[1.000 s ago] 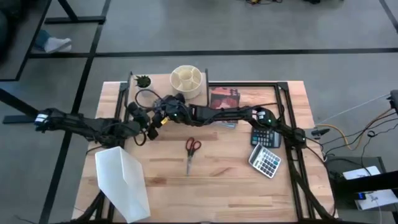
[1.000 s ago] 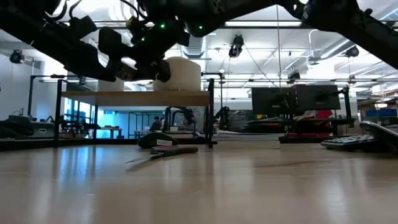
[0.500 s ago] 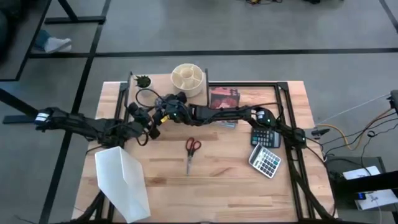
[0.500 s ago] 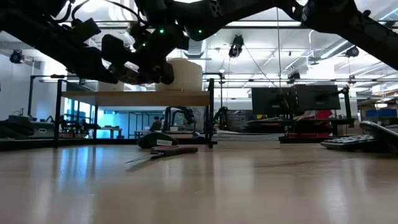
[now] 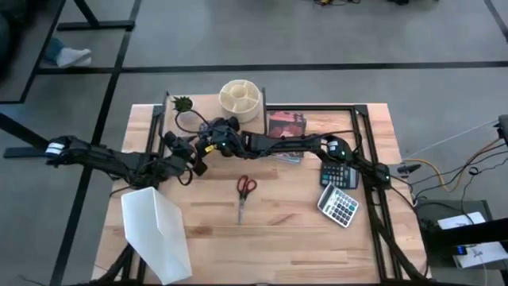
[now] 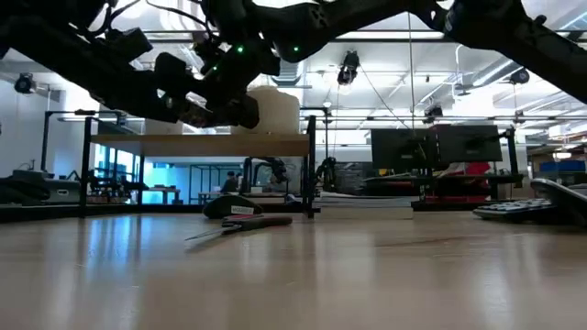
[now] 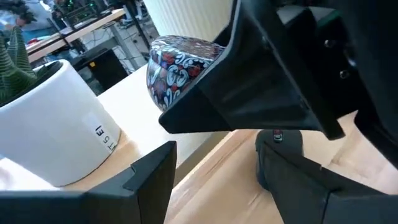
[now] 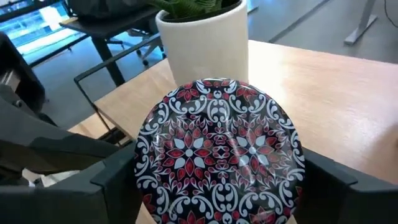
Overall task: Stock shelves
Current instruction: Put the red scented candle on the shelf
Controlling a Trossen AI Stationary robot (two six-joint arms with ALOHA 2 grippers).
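Note:
The shelves (image 5: pixel 208 119) stand at the table's far left, light-wood top on black legs (image 6: pixel 312 170). A white potted plant (image 8: pixel 202 37) and a cream round organizer (image 5: pixel 240 99) rest on the board. My right gripper (image 5: pixel 213 137) is shut on a round thing with a red, white and black flower pattern (image 8: pixel 217 149), just over the board beside the plant pot (image 7: pixel 56 130). My left gripper (image 7: pixel 217 180) stands open close by on the near side (image 5: pixel 194 164), nothing between its fingers. My right gripper pinches the round patterned thing by opposite sides of its rim (image 8: pixel 146 171), one finger (image 8: pixel 109 180) on each side. The fingers reach in from the table's right, slanting down. The thing is held with its patterned face up, slightly tilted, above the shelf board.
Red-handled scissors (image 5: pixel 244 191) lie at the table's middle. A white angled file holder (image 5: pixel 155 234) stands near left. Two calculators (image 5: pixel 340 195) lie at the right, books (image 5: pixel 286 127) beside the shelf. A dark object (image 6: pixel 234 206) sits under the shelf.
My right gripper has carried the round patterned thing toward the table's far edge, closer to the plant pot, staying shut on it. My left gripper has followed a little the same way, still open.

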